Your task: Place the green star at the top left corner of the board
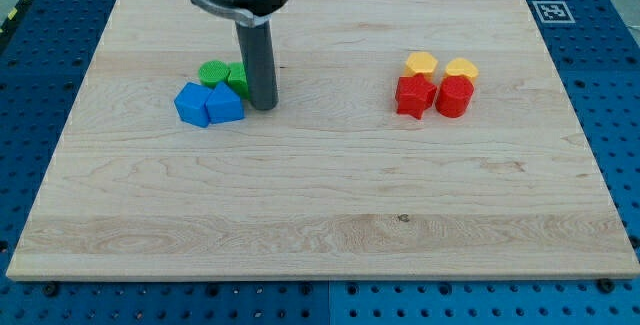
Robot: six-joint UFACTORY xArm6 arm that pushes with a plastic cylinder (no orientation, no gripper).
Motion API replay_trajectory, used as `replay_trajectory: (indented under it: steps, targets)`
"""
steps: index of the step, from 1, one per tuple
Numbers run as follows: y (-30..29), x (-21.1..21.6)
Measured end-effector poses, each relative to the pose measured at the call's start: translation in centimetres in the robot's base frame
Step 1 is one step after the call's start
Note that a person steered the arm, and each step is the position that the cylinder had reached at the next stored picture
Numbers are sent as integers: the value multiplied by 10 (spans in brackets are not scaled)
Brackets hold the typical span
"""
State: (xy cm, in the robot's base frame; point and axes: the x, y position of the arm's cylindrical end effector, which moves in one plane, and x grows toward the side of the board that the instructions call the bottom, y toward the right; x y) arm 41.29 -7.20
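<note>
My tip rests on the wooden board left of its middle. It touches the right side of a green block, whose shape is partly hidden by the rod. A round green block sits just left of that one. Two blue blocks sit below the greens: one on the left and one on the right, just left of my tip. I cannot tell which green block is the star.
On the board's right side is a cluster: a yellow block, a yellow block, a red star-like block and a red block. A marker tag lies off the board's top right corner.
</note>
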Motion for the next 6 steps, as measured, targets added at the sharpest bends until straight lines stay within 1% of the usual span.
replay_trajectory:
  steps: [2,3,4,5,6]
  targets:
    - [0,-19]
    - [-7,-37]
    - [-4,-43]
    - [12,-29]
    - [6,-27]
